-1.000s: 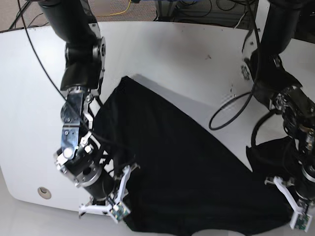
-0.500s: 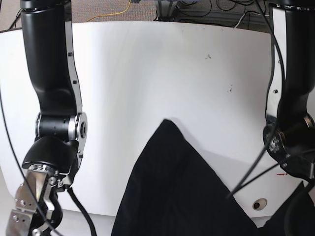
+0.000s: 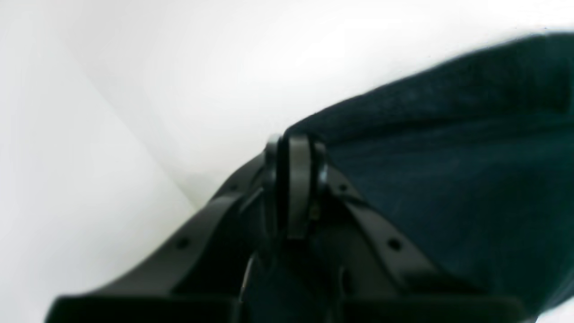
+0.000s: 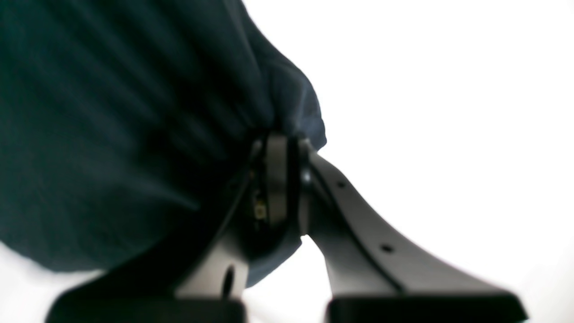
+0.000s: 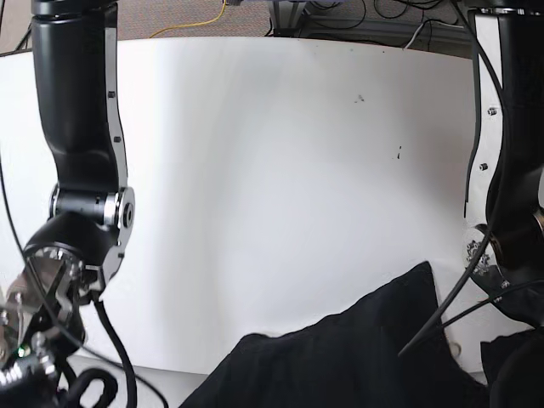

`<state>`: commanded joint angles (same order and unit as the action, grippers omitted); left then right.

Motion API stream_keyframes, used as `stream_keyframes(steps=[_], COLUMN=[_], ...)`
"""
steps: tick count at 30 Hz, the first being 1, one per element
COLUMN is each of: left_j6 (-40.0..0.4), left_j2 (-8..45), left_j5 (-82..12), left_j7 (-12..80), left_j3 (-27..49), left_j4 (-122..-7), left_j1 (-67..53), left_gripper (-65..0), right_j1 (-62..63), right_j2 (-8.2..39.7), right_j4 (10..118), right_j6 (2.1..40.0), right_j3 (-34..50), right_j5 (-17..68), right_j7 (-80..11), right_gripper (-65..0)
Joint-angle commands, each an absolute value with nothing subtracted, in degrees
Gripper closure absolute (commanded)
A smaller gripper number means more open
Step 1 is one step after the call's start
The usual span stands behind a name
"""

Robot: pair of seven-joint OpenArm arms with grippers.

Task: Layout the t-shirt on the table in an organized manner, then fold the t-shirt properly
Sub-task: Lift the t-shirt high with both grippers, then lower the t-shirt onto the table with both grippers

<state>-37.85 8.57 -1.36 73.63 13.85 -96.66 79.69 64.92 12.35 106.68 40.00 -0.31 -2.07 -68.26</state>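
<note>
**Both grippers pinch the shirt; only the wrist views show it**

In the left wrist view, the left gripper (image 3: 293,148) has its fingertips pressed together on an edge of the black t-shirt (image 3: 448,179), which fills the right of the frame. In the right wrist view, the right gripper (image 4: 280,148) is clamped on bunched fabric at upper left. The base view hides both grips: the t-shirt (image 5: 357,357) is held up off the white table (image 5: 272,170), across the bottom of the picture.

My right gripper (image 4: 282,179) has its jaws pinched on a bunched edge of the t-shirt (image 4: 112,134) (dark folds fan leftward), against blank white.
</note>
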Motion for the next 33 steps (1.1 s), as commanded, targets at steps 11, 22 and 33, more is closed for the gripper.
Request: stream_keyframes(steps=[11,22,33], left_j6=[-40.0,-40.0,-40.0], left_j2=[5.76,0.92,-0.13], left_j5=[-1.36,-1.36,-1.36], left_j7=[80.0,80.0,80.0], left_j3=[13.85,13.85,11.21], left_j4=[-109.67,-112.75,-112.92], left_j1=[54.9,25.19,6.02], left_gripper=[0.0,0.0,0.0], right_j1=[30.11,3.74,-6.73], right_j2=[13.32,9.8,9.45], right_j4=[116.53,116.35,115.56], right_j6=[40.0,40.0,40.0], right_j3=[7.52,15.25,16.75], right_j5=[-1.71,-1.8,-1.71], right_j7=[-67.38,-54.2,-51.91], right_gripper=[0.0,0.0,0.0])
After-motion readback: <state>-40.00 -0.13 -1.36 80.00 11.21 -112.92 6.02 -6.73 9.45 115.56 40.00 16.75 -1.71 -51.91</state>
